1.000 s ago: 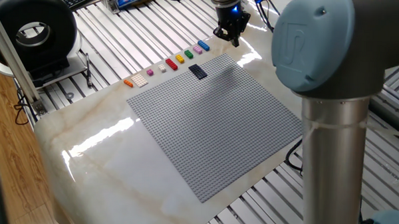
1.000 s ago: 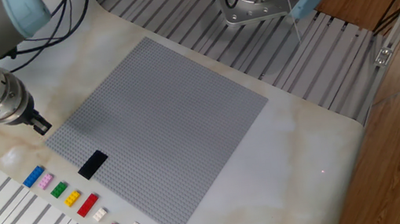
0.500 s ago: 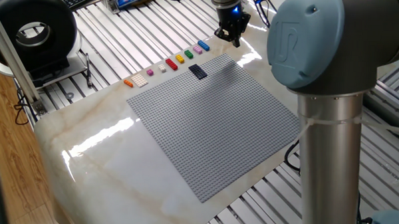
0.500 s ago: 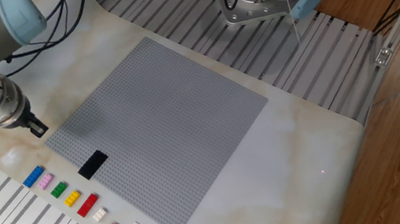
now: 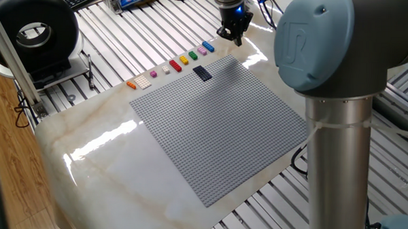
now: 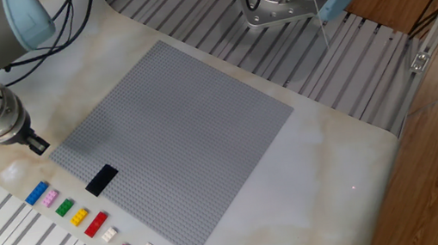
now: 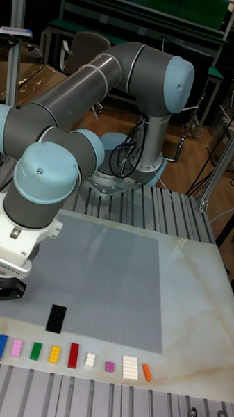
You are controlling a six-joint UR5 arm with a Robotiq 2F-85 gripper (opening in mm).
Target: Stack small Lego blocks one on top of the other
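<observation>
Tall fixed view shows the small Lego blocks laid out in a single row along the near edge of the bench point(image 7: 189, 322), just outside the grey baseplate point(image 7: 107, 278): a blue block point(image 7: 0, 346) at one end, then pink point(image 7: 17, 348), green point(image 7: 35, 351), yellow point(image 7: 54, 354), a longer red block point(image 7: 73, 355), a small white one point(image 7: 90, 360), a tiny pink one point(image 7: 109, 366), a wide white block point(image 7: 130, 367) and an orange block point(image 7: 147, 373) at the far end. None sits on another, so no stacking is done yet. A black brick point(image 7: 56, 318) lies on the baseplate just beside the row, near the green and yellow blocks. The gripper point(image 6: 38, 145) hangs above the bench off the baseplate's corner, near the blue end of the row but apart from every block; it carries nothing I can make out. The jaws are closed, though they are small and dark in each view. The step in hand looks like the approach to the first pick. Next, the arm would need to come over one block, likely the blue one, align the jaws across its narrow sides, and descend without nudging the pink neighbour just beside it.
</observation>
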